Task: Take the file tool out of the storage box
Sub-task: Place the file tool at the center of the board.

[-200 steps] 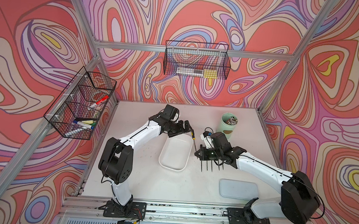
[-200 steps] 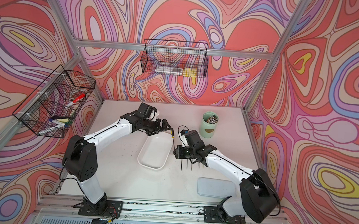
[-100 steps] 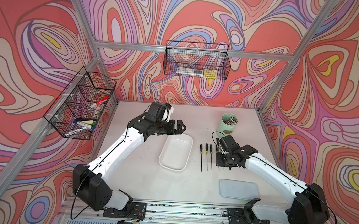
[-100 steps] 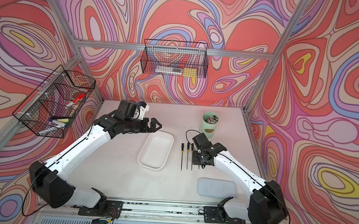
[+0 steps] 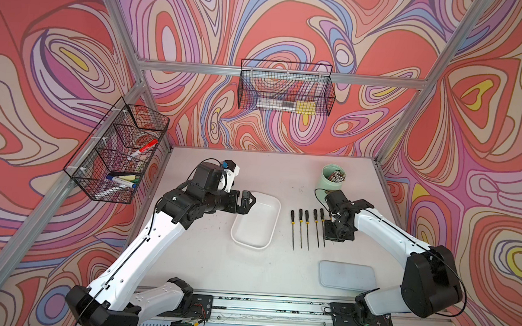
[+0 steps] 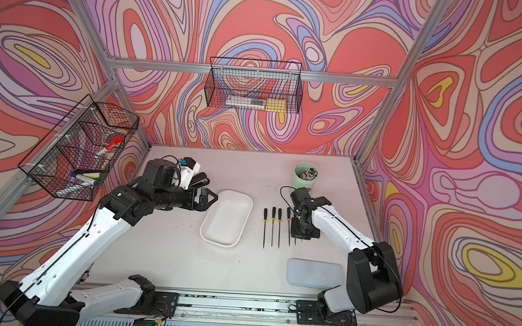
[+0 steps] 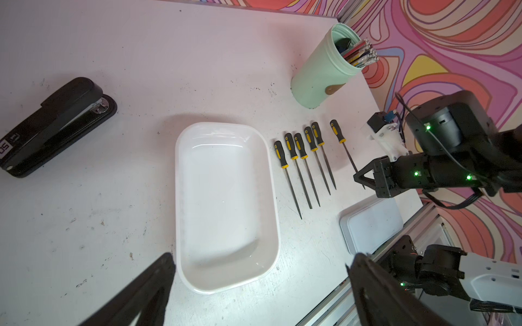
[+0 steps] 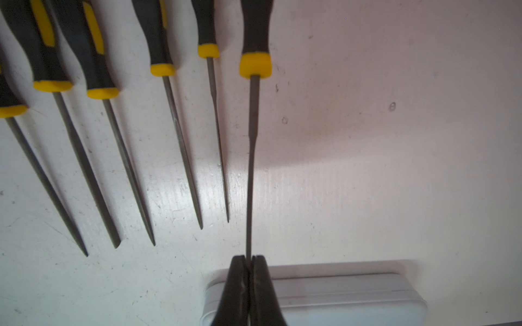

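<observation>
The white storage box [image 5: 255, 220] [image 6: 226, 218] [image 7: 226, 203] lies empty at the middle of the table. To its right, several black-and-yellow files [image 5: 306, 228] [image 6: 275, 226] [image 7: 303, 163] lie in a row, handles toward the back. My right gripper [image 5: 331, 234] [image 6: 300, 232] [image 8: 248, 258] points down at the row's right end, shut on the blade tip of one more file tool [image 8: 251, 155] [image 7: 343, 146], which is low over the table. My left gripper [image 5: 246, 202] [image 6: 207, 199] [image 7: 261, 256] hangs open and empty over the box's back left corner.
A pale grey-blue lid [image 5: 346, 275] [image 8: 353, 293] lies at the front right. A mint-green cup [image 5: 331, 178] of pens stands at the back right. A black stapler [image 7: 56, 124] lies left of the box. Wire baskets [image 5: 119, 154] [image 5: 285, 88] hang on the left and back walls.
My left arm has drawn back to the left, away from the right gripper. The right gripper has shifted right and down with a file. The same files lie in the row now.
</observation>
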